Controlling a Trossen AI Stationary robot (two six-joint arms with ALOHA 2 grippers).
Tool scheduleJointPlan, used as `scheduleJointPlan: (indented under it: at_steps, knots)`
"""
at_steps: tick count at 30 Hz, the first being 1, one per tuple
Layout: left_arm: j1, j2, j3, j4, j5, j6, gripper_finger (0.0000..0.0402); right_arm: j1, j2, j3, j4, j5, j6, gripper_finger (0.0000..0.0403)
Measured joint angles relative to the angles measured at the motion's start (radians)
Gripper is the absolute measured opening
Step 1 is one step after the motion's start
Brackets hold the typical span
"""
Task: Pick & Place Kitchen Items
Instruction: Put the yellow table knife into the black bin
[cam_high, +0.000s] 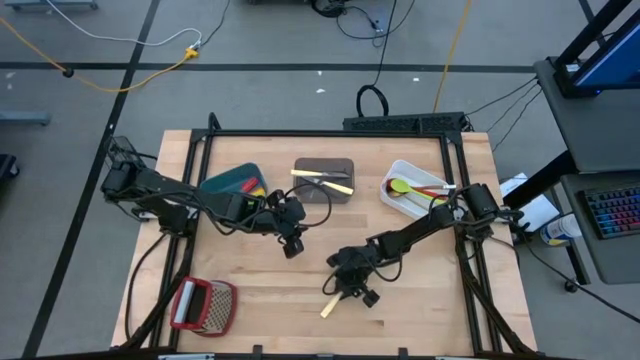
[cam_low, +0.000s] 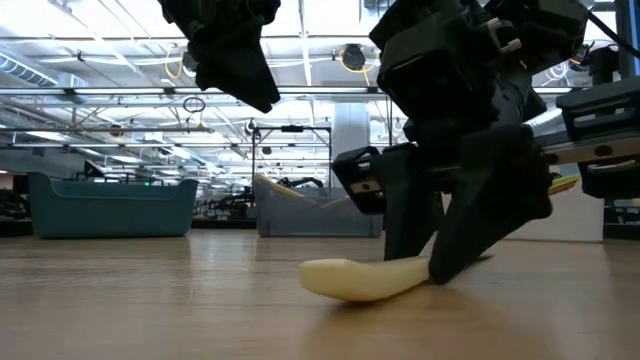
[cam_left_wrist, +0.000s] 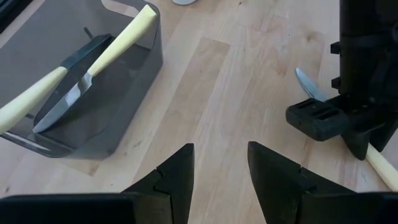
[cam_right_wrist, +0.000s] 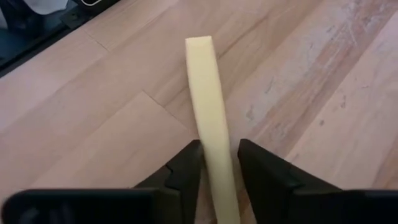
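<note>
A cream-handled knife (cam_high: 329, 307) lies flat on the wooden table, near its front edge. My right gripper (cam_right_wrist: 219, 163) is down over it, closing, with one finger on each long side of the handle (cam_right_wrist: 208, 99). The left wrist view shows the knife's metal blade (cam_left_wrist: 306, 83) sticking out behind that gripper. My left gripper (cam_left_wrist: 221, 171) hovers open above the table's middle (cam_high: 292, 243) and holds nothing. Two more cream-handled knives (cam_left_wrist: 93, 68) lie in the grey bin (cam_high: 323, 180). My right gripper straddles the knife's handle (cam_right_wrist: 214, 143) partway along it, slanting down from the table's right, fingers across the handle. The fingers stand very close to its sides, and I cannot tell whether they touch. The knife lies on the table (cam_low: 360, 278).
A teal bin (cam_high: 232, 183) with red and yellow utensils stands at the back left. A white bin (cam_high: 415, 190) with green, red and orange utensils is at the back right. A red-framed grater (cam_high: 203, 305) lies at the front left. Bare wood lies between the arms.
</note>
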Motion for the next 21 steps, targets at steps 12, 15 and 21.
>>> scheduleJointPlan:
  at_steps: [12,15,21]
  knots:
    - [0.000,0.000,0.000,-0.002,0.000,0.000,0.0152,-0.009,0.001,-0.101,0.133,0.001,0.005,0.0040]
    - [0.000,0.000,0.000,-0.002,0.000,0.000,0.0152,-0.023,0.001,-0.101,0.152,-0.008,0.017,0.0040]
    - [0.000,0.000,0.000,0.000,0.000,-0.023,0.0152,-0.054,-0.044,-0.103,0.156,-0.001,0.054,0.0044]
